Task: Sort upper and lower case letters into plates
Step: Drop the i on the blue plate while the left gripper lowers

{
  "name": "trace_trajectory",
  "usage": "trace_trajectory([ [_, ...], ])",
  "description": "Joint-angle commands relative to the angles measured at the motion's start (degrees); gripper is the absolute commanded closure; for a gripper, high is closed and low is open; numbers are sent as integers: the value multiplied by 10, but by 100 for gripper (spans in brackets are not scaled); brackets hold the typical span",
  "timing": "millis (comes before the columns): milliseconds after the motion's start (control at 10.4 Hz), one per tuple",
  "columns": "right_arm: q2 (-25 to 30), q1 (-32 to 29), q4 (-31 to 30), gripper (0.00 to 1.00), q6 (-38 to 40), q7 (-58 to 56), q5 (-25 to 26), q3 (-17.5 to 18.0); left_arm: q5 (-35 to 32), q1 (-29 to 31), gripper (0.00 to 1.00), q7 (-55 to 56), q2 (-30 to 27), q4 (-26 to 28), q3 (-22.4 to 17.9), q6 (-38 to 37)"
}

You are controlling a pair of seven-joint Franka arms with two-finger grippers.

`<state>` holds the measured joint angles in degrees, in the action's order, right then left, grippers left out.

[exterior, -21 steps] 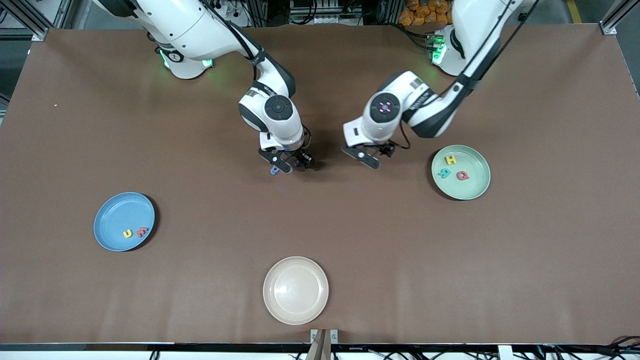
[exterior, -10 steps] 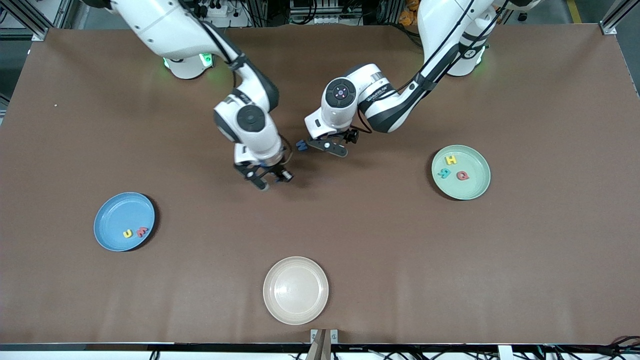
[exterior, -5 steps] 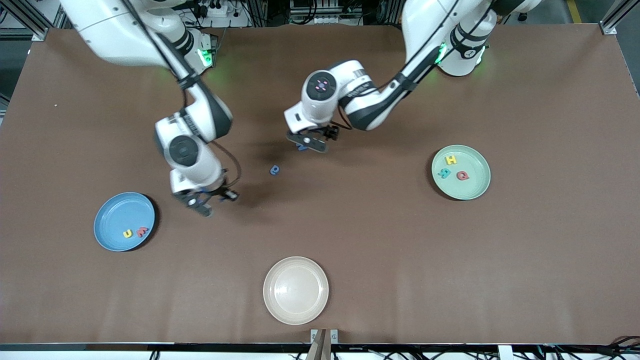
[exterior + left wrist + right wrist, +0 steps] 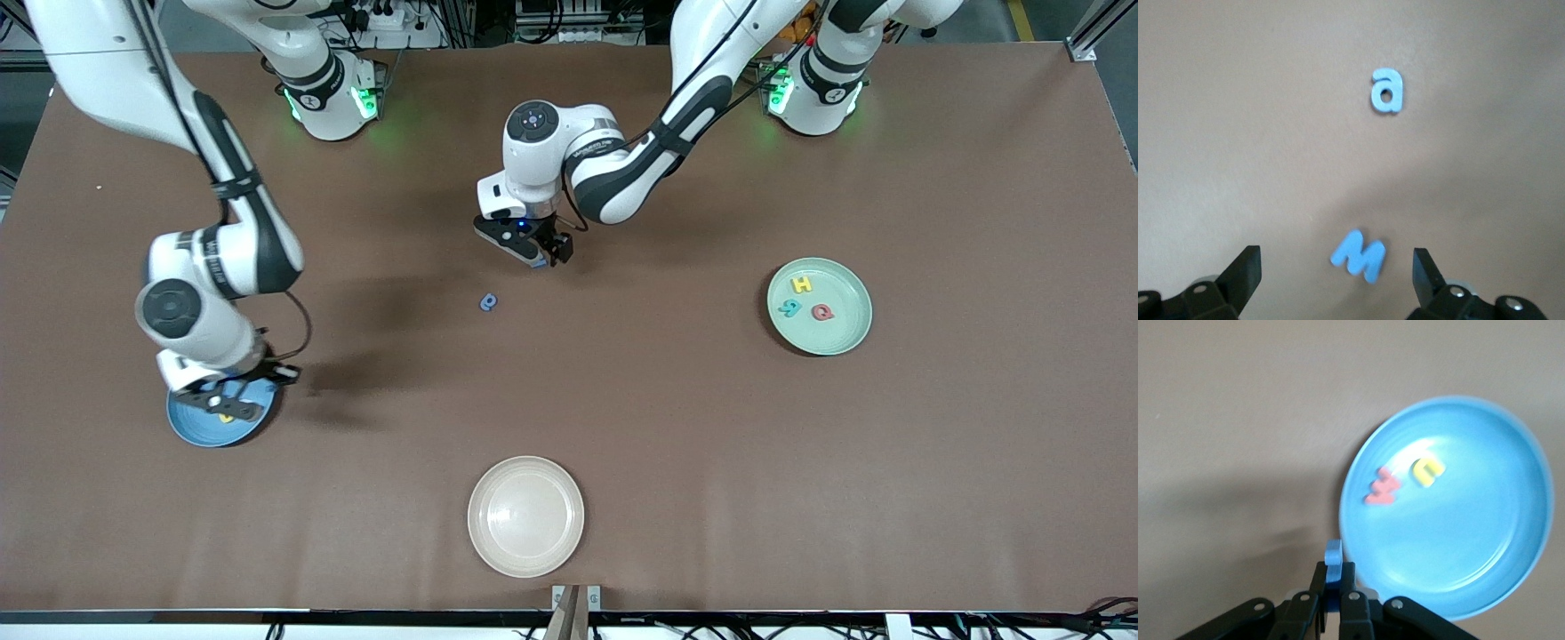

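Right gripper clamped on blue letter over blue plate; left gripper wide over "M", near "a".

Even overhead light falls flat across the brown table, the arms casting soft, smeared shadows beside them — a faint sheen glints on the cream plate, while both wrist views run soft, the sky-blue plate slightly blurred.

Right pincer clamped shut; left pincer spread wide.
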<state>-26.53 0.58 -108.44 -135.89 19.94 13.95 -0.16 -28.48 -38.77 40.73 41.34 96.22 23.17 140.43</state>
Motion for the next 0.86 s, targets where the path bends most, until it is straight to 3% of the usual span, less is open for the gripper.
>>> trace_trajectory([
  [0, -14, -24, 36, 100, 3, -106, 0, -18, -47, -4, 0, 21, 20, -9, -5, 20],
  [96, -15, -30, 36, 70, 1, -145, -4, -32, -67, -3, 0, 11, 29, -9, -5, 20],
  [192, -14, -37, 32, 1, 4, -165, -6, -33, -86, 0, 0, 0, 44, -13, -4, 20],
  [384, -14, -31, 31, 0, 13, -162, -10, -32, -56, 6, 0, 4, 51, -8, 0, 20],
  [480, -14, -29, 31, 0, 16, -161, -29, -32, -9, 7, 0, 2, 49, -4, 0, 19],
  [767, -8, -9, 32, 0, 60, -148, -74, -30, 0, 4, 0, -13, 52, -4, -1, 19],
])
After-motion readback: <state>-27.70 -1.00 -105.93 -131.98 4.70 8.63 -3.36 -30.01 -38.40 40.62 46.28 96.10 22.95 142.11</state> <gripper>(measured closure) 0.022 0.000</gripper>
